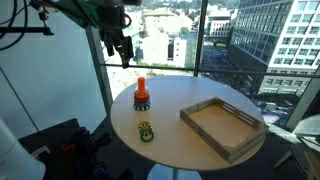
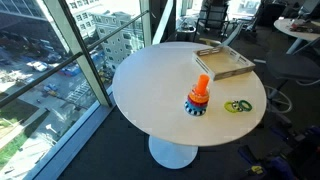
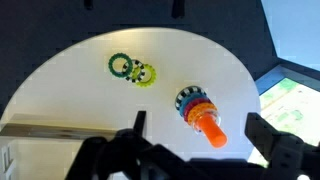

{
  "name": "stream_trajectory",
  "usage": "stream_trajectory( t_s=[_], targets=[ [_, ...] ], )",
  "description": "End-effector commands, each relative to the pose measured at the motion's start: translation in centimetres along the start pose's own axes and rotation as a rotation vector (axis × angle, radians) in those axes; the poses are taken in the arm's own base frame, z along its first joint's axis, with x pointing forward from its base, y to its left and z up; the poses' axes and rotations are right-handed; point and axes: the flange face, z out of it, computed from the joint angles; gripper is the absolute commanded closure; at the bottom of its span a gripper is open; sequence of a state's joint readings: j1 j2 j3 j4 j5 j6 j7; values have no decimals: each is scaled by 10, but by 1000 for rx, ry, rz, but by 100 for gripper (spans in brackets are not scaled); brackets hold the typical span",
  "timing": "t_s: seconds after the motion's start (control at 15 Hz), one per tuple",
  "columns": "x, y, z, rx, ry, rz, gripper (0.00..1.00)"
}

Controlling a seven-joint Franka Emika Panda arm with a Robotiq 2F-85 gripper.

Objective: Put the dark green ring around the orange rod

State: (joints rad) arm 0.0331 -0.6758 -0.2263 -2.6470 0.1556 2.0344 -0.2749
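Observation:
The dark green ring (image 3: 121,65) lies flat on the round white table, touching a black-and-white ring (image 3: 145,75). In both exterior views the pair lies near the table's edge (image 1: 146,131) (image 2: 238,106). The orange rod (image 3: 207,124) stands upright near the table's middle with several coloured rings stacked round its base, and it shows in both exterior views (image 1: 141,90) (image 2: 201,88). My gripper (image 3: 195,122) is open and empty, high above the table, with the rod between its fingers in the wrist view. It hangs above the table's far side in an exterior view (image 1: 122,47).
A wooden tray (image 1: 222,127) (image 2: 224,63) sits on the table (image 1: 175,145) beside the rod; its edge shows at the lower left of the wrist view (image 3: 40,127). Tall windows stand close behind the table. Chairs and another table stand further off (image 2: 300,30).

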Motion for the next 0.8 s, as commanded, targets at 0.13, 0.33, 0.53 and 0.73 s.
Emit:
stream_trajectory(
  t_s=[0.13,0.33,0.53,0.73],
  targets=[
    [0,0,-1,0,-1,0,0],
    [7,-1,0,-3,-12,8,0],
    [18,-4,2,-22,-18,20,0],
    [36,-5,13,-57,-39,45,0]
  ],
)
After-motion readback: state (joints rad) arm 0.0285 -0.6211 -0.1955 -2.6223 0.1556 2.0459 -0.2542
